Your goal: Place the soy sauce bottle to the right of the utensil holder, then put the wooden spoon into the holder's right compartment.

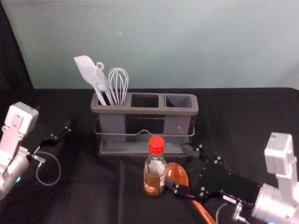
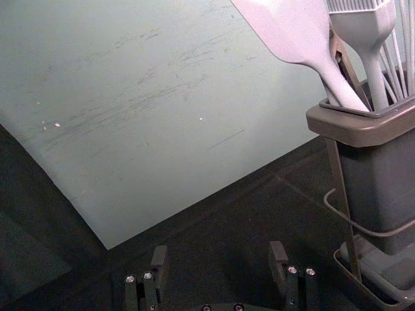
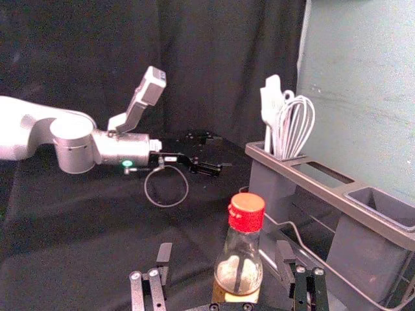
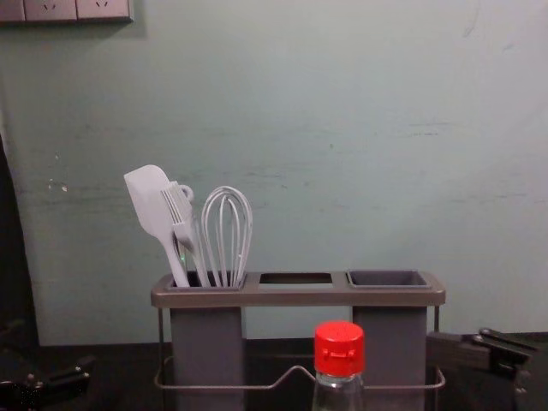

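The black desk [image 1: 79, 200] has a gray holder [image 1: 145, 110] toward its back edge. The right gripper [image 1: 177, 165] is wide open, nearer the front edge. The left gripper [image 1: 56, 125] is open too, over the left side. The wooden spoon [image 1: 177, 172] points to the front edge. Just beside it stands the soy sauce bottle [image 1: 154, 173].

A red cap [image 1: 156, 144] tops a clear soy sauce bottle [image 1: 154, 173] of brown liquid, the wooden spoon [image 1: 177, 173] is glossy orange-brown, the utensil holder [image 1: 145, 110] grey with a brownish rim, its utensils [image 1: 88, 71] pale grey-white, the counter's cloth [image 1: 70, 186] black, and the wall [image 1: 187, 42] scuffed grey-green.
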`<control>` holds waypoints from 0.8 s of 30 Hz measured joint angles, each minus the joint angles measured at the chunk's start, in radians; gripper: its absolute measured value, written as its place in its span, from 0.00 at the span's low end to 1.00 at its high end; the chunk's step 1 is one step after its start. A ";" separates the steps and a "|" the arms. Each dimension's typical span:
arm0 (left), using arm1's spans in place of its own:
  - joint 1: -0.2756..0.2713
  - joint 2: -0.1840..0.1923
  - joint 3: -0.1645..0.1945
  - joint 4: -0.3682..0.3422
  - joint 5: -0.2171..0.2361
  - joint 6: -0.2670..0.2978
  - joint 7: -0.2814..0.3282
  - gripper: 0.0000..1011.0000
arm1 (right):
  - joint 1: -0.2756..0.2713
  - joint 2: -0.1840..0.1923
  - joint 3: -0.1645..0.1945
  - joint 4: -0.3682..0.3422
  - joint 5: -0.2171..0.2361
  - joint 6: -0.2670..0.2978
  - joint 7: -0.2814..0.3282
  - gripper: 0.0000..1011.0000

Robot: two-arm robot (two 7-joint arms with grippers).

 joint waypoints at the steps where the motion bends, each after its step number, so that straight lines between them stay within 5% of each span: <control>1: 0.000 0.000 0.000 0.000 0.000 0.000 0.000 1.00 | 0.004 -0.005 0.000 0.002 0.000 0.005 0.000 0.99; 24: 0.000 0.000 0.000 0.000 0.000 0.000 0.000 1.00 | 0.124 -0.162 -0.017 0.121 -0.037 0.076 0.052 0.99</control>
